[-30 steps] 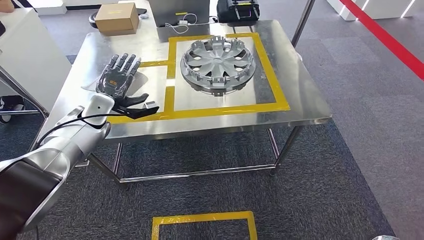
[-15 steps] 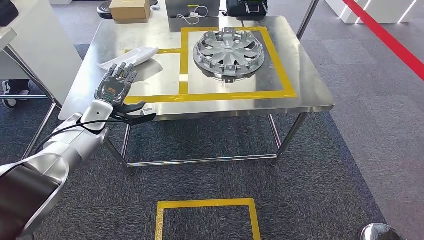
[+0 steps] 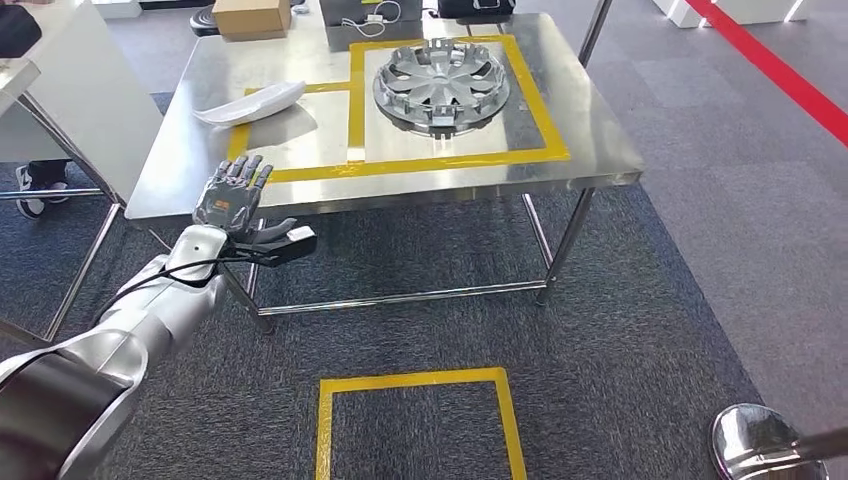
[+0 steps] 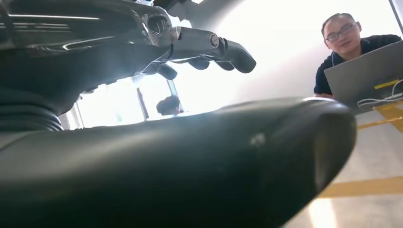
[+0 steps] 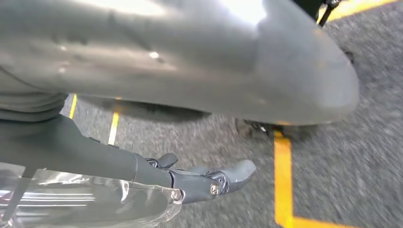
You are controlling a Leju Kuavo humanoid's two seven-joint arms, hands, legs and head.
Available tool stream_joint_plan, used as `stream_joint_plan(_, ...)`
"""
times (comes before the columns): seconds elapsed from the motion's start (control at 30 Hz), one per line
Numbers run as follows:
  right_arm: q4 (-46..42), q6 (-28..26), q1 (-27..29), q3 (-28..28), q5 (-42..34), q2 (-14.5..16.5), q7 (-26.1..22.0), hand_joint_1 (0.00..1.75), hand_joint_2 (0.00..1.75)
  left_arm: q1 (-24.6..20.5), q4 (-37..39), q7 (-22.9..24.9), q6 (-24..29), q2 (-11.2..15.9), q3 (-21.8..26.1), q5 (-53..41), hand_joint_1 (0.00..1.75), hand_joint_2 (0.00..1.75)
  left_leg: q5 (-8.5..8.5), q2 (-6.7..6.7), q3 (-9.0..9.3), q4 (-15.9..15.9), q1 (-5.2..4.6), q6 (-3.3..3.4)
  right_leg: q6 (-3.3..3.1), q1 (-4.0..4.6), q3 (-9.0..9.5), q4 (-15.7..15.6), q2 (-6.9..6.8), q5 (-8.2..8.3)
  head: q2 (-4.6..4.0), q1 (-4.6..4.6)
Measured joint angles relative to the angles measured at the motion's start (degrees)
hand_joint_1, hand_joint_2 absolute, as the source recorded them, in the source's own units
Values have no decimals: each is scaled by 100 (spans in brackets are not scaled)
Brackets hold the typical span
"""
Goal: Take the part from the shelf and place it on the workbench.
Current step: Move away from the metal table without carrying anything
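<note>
Steel workbench (image 3: 600, 165) edge lies beyond the empty, spread left robot hand (image 3: 235, 200).

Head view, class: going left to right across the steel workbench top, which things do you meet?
White part → yellow tape line → silver wheel cover.

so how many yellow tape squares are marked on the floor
1 in the head view: a yellow tape square on the carpet in front of the workbench, its near side cut off by the picture's lower edge. Others may lie outside the picture.
</note>
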Motion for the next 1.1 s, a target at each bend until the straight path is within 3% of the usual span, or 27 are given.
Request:
stream_joint_plan(0.07, 0, -4, 25, -2, -15, 14, -3, 0, 0, 151, -5, -95, 40, -22, 160, 157, 0, 0, -492, -4, -180, 776, 33, -58, -12, -6, -181, 4, 3, 144, 0, -20)
stream_joint_plan(0.1, 0, -6, 40, -4, -23, 15, -3, 0, 0, 250, -8, -142, 64, -35, 237, 238, 0, 0, -553, -4, -214, 1077, 49, -77, -5, -9, -270, 8, 3, 213, 0, -20)
stream_joint_plan(0.13, 0, -8, 54, -7, -33, 16, -3, 0, 0, 356, -13, -195, 83, -48, 317, 337, 0, 0, -477, -4, -171, 1215, 64, -89, 8, -15, -358, 14, 3, 278, 0, -24)
stream_joint_plan(0.17, 0, -11, 65, -11, -47, 17, -3, 0, 0, 466, -26, -271, 97, -63, 405, 476, 0, 0, -315, -3, -29, 1145, 78, -95, 26, -23, -443, 21, 3, 339, 0, -24)
stream_joint_plan(0.23, 0, -18, 81, -28, -80, 20, -3, 0, 0, 696, -80, -475, 154, -104, 657, 860, 0, 0, -95, -4, 557, 447, 95, -98, 80, -30, -580, 44, 3, 442, 0, -27)
stream_joint_plan(0.3, 0, -24, 97, -45, -109, 27, -7, 0, 0, 951, -141, -623, 272, -160, 944, 1169, 0, 0, -192, -14, 1125, -367, 83, -74, 151, -25, -658, 61, 0, 537, 0, -25)
stream_joint_plan(0.33, 0, -31, 107, -54, -126, 31, -13, 0, 0, 1095, -163, -667, 342, -188, 1070, 1259, 0, 0, -261, -18, 1253, -579, 65, -50, 188, -26, -679, 57, -1, 585, 0, -25)
stream_joint_plan(0.37, 0, -38, 124, -65, -145, 34, -26, 0, 0, 1258, -180, -715, 402, -219, 1185, 1339, 0, 0, -274, -16, 1271, -668, 49, -10, 230, -32, -690, 41, 0, 639, 0, -24)
stream_joint_plan(0.43, 0, -54, 171, -90, -175, 38, -53, 0, 0, 1584, -206, -831, 466, -287, 1402, 1505, 0, 0, -188, 11, 1203, -688, 52, 104, 302, -54, -750, 82, 11, 577, 0, -27)
stream_joint_plan(0.47, 0, -57, 199, -100, -180, 38, -63, 0, 0, 1738, -222, -875, 467, -321, 1503, 1587, 0, 0, -135, 24, 1158, -699, 61, 164, 331, -59, -816, 235, 16, 406, 0, -19)
stream_joint_plan(0.57, 0, -60, 241, -123, -174, 35, -76, 0, 0, 2204, -255, -989, 338, -399, 1800, 1893, 0, 0, -18, 48, 1003, -695, 57, 241, 383, -63, -1144, 1359, 18, -350, 0, 2)
stream_joint_plan(0.6, 0, -60, 246, -134, -173, 32, -81, 0, 0, 2372, -257, -1050, 240, -421, 1917, 2054, 0, 0, 12, 62, 956, -693, 49, 241, 387, -63, -1203, 1686, 18, -452, 0, 2)
stream_joint_plan(0.63, 0, -60, 251, -146, -174, 27, -87, 0, 0, 2539, -258, -1118, 143, -444, 2047, 2225, 0, 0, 39, 76, 915, -691, 42, 240, 379, -62, -1172, 1825, 18, -435, 0, 1)
stream_joint_plan(0.67, 0, -60, 256, -159, -175, 22, -92, 0, 0, 2693, -260, -1173, 70, -469, 2180, 2371, 0, 0, 63, 85, 883, -686, 37, 234, 359, -61, -1025, 1717, 18, -323, 0, 1)
stream_joint_plan(0.73, 0, -61, 262, -177, -176, 11, -99, 0, 0, 2931, -267, -1234, -4, -525, 2419, 2535, 0, 0, 95, 86, 843, -673, 29, 214, 284, -49, -457, 941, 21, -77, 0, 0)
stream_joint_plan(0.8, 0, -64, 253, -184, -180, 3, -108, 0, 0, 3054, -275, -1237, -134, -569, 2593, 2648, 0, 0, 128, 71, 810, -654, 19, 169, 230, -25, 14, 207, 23, -20, 0, -3)
stream_joint_plan(0.83, 0, -65, 247, -186, -185, -1, -116, 0, 0, 3102, -278, -1201, -227, -590, 2674, 2724, 0, 0, 148, 65, 793, -648, 18, 138, 215, -12, 105, 48, 23, -46, 0, -3)
stream_joint_plan(0.93, 0, -75, 236, -190, -193, -1, -130, 0, 0, 3365, -251, -876, -390, -643, 2947, 2956, 0, 0, 126, 57, 742, -593, 24, 35, 141, -28, 104, -46, 24, -40, 0, -6)
stream_joint_plan(1.0, 0, -97, 237, -191, -192, 7, -128, 0, 0, 3634, -174, -524, -393, -687, 3147, 3093, 0, 0, -176, 30, 578, -208, 35, -22, 65, -57, 76, -75, 25, 5, 0, -21)
stream_joint_plan(1.07, 0, -113, 246, -192, -182, 10, -116, 0, 0, 3913, -72, -164, -399, -725, 3333, 3200, 0, 0, -610, 9, 265, 540, 47, -56, 25, -47, 19, -63, 25, 43, 0, -33)
stream_joint_plan(1.1, 0, -117, 254, -192, -174, 10, -105, 0, 0, 4057, -23, 0, -427, -738, 3418, 3251, 0, 0, -743, 6, 140, 857, 50, -66, 17, -41, -18, -48, 20, 59, 0, -34)
